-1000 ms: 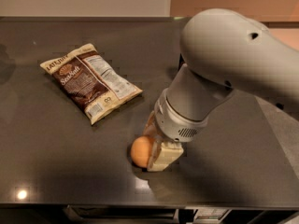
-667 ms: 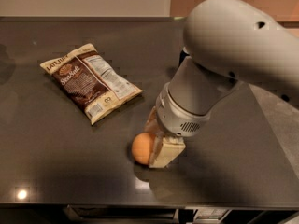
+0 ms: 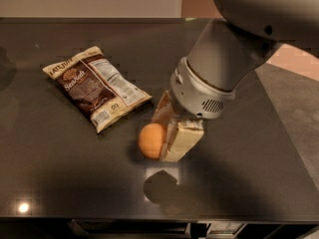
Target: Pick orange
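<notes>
Dark table (image 3: 60, 183) | 1 orange (image 3: 151, 140) clamped in 1 hand (image 3: 167, 134), mid-table | 1 snack bag (image 3: 94, 86)

Matt orange (image 3: 151, 140), glossy snack bag (image 3: 97, 86), polished table (image 3: 60, 183); smooth plastic end effector (image 3: 167, 136) beside orange

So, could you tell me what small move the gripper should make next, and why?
Probably lift straight up, holding the grip closed. The gripper has its fingers on either side of the orange, which seems just clear of the table, its shadow lying apart below; the snack bag sits close beside it.
</notes>
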### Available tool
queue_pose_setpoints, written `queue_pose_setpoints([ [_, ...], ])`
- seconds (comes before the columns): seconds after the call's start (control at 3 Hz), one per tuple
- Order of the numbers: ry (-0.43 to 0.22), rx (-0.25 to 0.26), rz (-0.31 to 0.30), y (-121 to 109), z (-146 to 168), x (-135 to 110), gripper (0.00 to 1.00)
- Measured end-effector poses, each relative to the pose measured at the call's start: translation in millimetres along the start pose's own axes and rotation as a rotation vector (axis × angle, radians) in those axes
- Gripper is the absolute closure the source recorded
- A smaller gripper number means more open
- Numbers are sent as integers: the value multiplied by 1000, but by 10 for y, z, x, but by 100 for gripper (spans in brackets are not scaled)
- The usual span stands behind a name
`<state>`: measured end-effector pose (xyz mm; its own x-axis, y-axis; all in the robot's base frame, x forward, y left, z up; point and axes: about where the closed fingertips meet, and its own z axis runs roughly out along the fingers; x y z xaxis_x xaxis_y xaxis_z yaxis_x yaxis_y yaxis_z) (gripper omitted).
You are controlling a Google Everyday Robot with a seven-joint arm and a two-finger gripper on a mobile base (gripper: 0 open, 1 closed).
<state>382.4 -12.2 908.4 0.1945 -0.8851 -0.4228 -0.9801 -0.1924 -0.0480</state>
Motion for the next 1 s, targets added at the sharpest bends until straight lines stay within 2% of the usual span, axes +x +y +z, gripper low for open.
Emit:
queue_pose_setpoints([
  [0.33,-32,-26,-34,-54,-238,-120,100],
  [0.67,-72,-18,-94,-200,-615,-280,100],
  [1.0,-75,-1,-98,-222,-634,-314,100],
])
